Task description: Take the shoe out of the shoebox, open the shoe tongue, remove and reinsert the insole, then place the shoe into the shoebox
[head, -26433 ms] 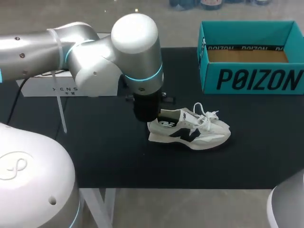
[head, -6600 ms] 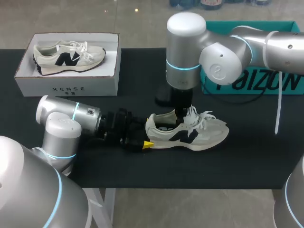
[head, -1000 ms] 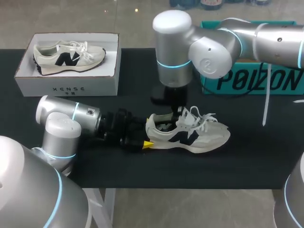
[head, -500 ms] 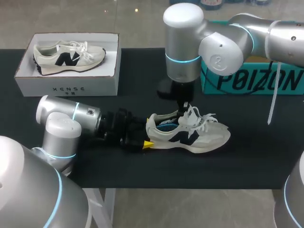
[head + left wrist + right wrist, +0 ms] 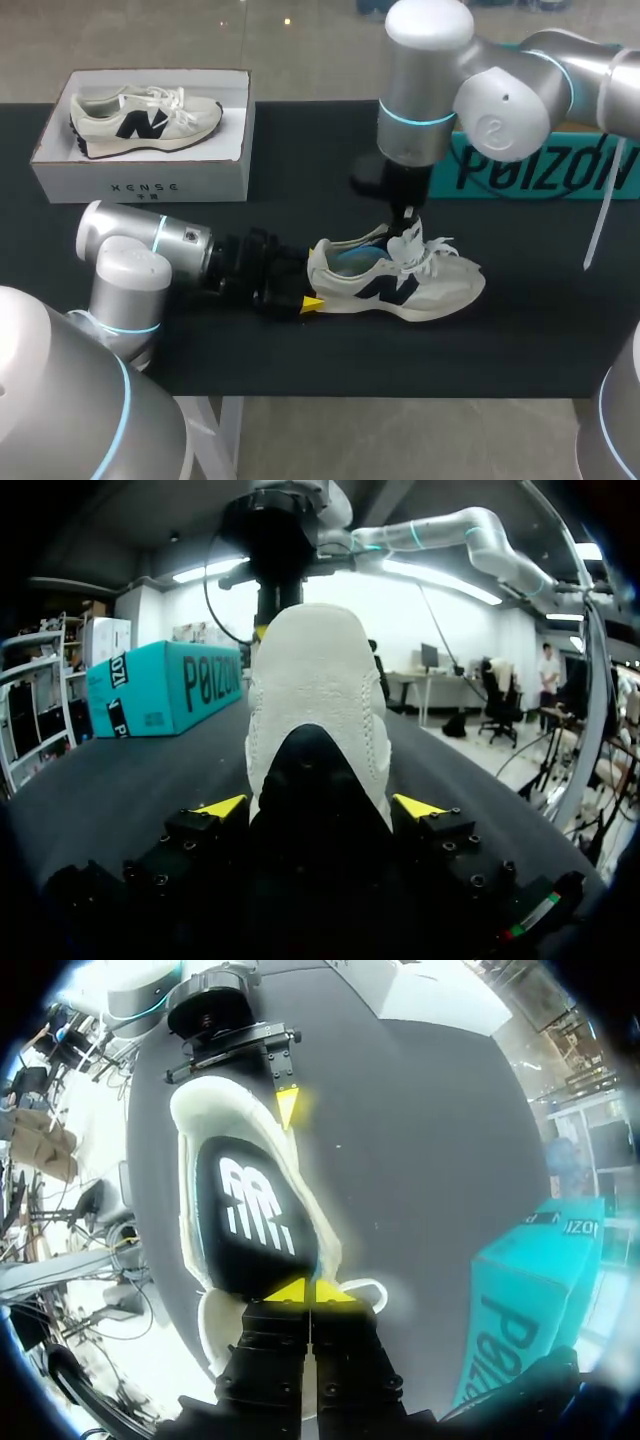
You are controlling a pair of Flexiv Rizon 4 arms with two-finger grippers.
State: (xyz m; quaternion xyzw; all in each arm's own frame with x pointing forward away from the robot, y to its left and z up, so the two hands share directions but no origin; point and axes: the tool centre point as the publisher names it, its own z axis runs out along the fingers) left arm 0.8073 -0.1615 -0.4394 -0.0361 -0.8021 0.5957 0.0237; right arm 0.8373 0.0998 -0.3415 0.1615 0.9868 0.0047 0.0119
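Note:
A cream sneaker (image 5: 430, 285) with a dark side logo lies on its sole on the black table mat. My left gripper (image 5: 300, 290) lies level behind it, its fingers against both sides of the heel (image 5: 315, 700). From above, my right gripper (image 5: 405, 228) hangs over the shoe's opening, near the laces. In the right wrist view its tips (image 5: 310, 1292) are shut on the edge of the black insole (image 5: 255, 1215), which is tilted up out of the shoe. The insole's blue underside (image 5: 355, 262) shows inside. The teal shoebox (image 5: 540, 165) stands behind the right arm.
A white box (image 5: 140, 185) at the back left holds a second sneaker (image 5: 145, 115). The teal shoebox (image 5: 165, 690) sits on the far side of the held shoe. The table's front edge runs just below the shoe.
My right gripper has moved right and upward, drawing the insole with it. More of the insole's blue underside shows in the shoe. The left arm has come down behind the shoe and since stayed still.

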